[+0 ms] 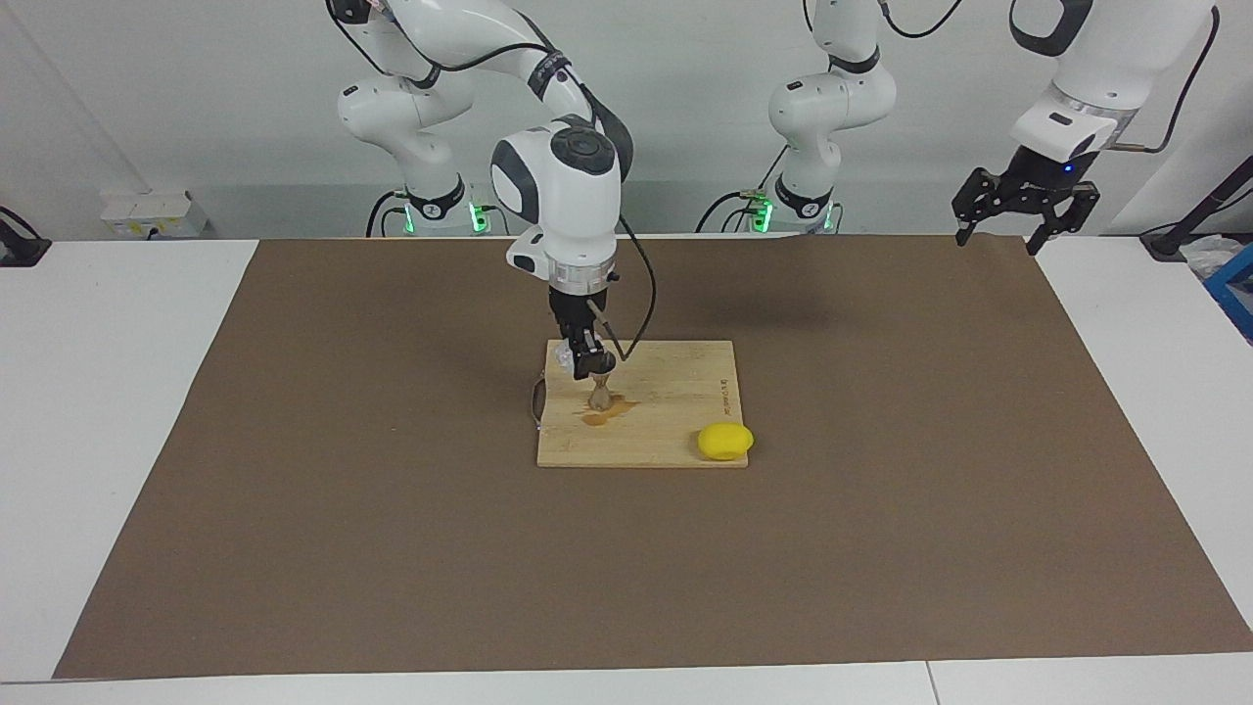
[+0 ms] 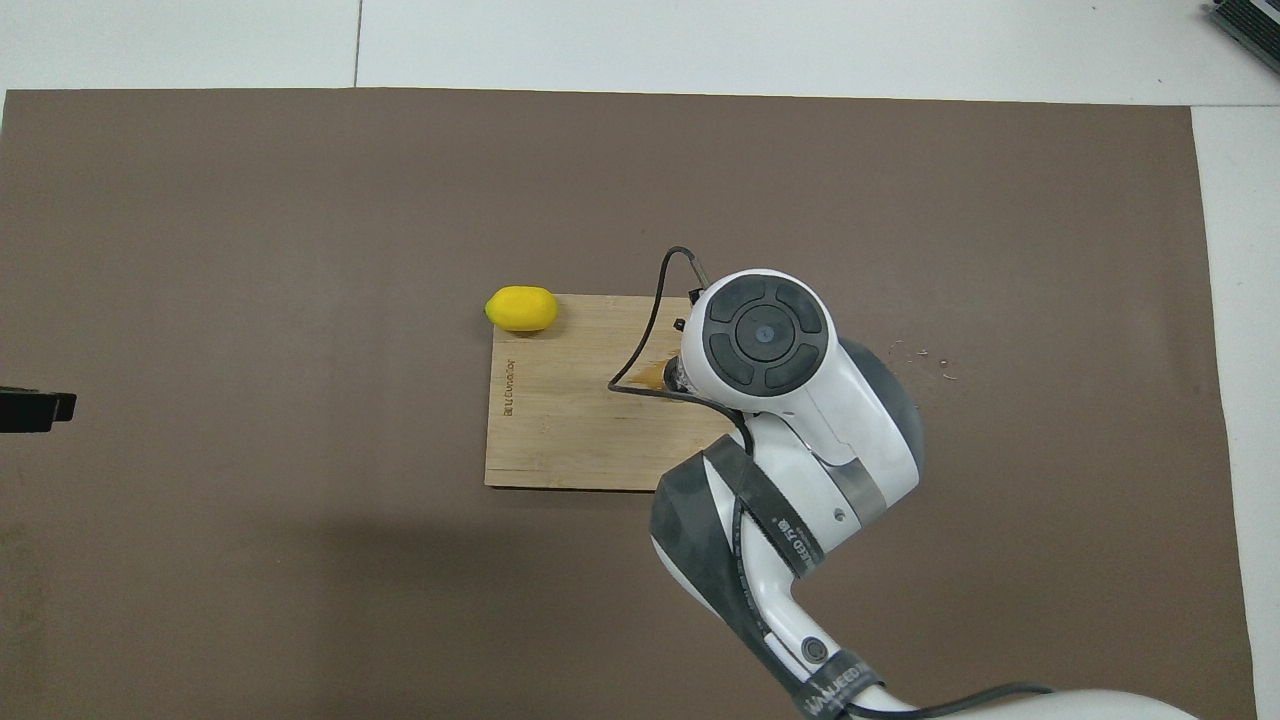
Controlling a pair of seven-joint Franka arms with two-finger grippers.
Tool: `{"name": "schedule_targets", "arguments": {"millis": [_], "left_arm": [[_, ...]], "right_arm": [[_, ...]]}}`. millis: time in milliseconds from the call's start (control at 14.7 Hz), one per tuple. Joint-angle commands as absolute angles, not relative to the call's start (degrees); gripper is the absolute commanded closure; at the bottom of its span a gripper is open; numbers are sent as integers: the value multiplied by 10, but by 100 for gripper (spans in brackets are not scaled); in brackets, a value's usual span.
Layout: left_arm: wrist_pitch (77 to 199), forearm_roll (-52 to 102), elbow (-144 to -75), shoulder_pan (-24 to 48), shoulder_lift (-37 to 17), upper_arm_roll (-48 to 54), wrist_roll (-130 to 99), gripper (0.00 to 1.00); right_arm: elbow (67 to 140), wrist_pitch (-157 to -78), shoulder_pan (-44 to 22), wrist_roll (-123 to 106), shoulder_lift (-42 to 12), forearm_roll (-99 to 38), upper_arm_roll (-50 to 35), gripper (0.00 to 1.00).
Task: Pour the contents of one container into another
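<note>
My right gripper (image 1: 590, 367) hangs over the wooden cutting board (image 1: 685, 392) and is shut on the small clear glass tumbler (image 1: 562, 354), which looks tilted. The silver hourglass jigger (image 1: 600, 395) stands upright on the board just under the gripper's tips. An amber puddle (image 1: 607, 415) lies on the board at the jigger's foot. In the overhead view the right arm's wrist (image 2: 765, 335) hides the glass and the jigger; only the puddle's edge (image 2: 650, 375) shows. My left gripper (image 1: 998, 235) waits open and empty, raised over the mat's edge at the left arm's end.
A yellow lemon (image 1: 725, 441) (image 2: 521, 308) lies at the board's corner farthest from the robots, toward the left arm's end. The board (image 2: 560, 420) sits mid-table on a brown mat (image 1: 392, 548). A dark loop (image 1: 536, 399) hangs at the board's edge by the jigger.
</note>
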State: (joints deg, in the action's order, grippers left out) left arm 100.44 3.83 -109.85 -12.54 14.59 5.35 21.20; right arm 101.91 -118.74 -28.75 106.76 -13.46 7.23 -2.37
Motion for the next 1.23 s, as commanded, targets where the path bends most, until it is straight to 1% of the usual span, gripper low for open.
{"name": "schedule_targets", "arguments": {"millis": [0,204,408,545,681,817,1021,1157], "left_arm": [[997,30,-1102,-128,157,70,206,0],[991,30,-1102,-127,157,71,202,0],[1011,29,-1100,-127,156,71,179,0],[1032,29,-1102,-128,153,76,171,0],[1041,29,-1100,-119,144,76,165,0],[1049,29,-1091,-113,126,76,138,0],[1040,29,-1034,-91,64,68,123,0],[1039,29,-1008,-74,39,56,107,0]], "right_arm": [[1011,-1196,-272,1071,-142,44,-28,81],[1013,-1196,-255,1066,-146,14,-28,81],[1022,-1194,-230,1039,-146,-19,-28,80],[1029,-1195,-207,1003,-145,-75,-28,80],[1046,-1195,-163,927,-143,-173,-28,79],[1075,-1186,-113,839,-134,-249,-28,78],[1125,-1186,-58,730,-117,-316,-28,77],[1144,-1182,-13,662,-118,-362,-28,76]]}}
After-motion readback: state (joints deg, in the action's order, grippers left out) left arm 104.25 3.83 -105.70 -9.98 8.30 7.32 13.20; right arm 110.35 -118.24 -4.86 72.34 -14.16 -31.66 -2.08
